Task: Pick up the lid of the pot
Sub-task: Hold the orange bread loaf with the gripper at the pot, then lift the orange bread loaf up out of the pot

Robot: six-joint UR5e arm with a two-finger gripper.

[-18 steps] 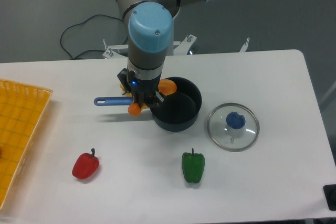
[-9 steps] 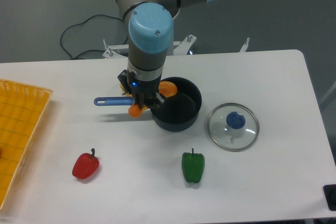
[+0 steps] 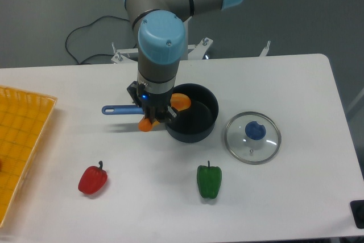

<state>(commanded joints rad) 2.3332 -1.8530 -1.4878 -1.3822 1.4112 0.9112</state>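
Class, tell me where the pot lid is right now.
In the camera picture, the glass pot lid lies on the right side of the table, just right of the black pot and above and right of the green pepper.

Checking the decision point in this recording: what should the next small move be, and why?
Probably shift the claw toward picture right, high enough to clear the black round pot. The round clear glass lid with its blue knob lies beyond the pot, while the claw hangs at the pot's handle side.
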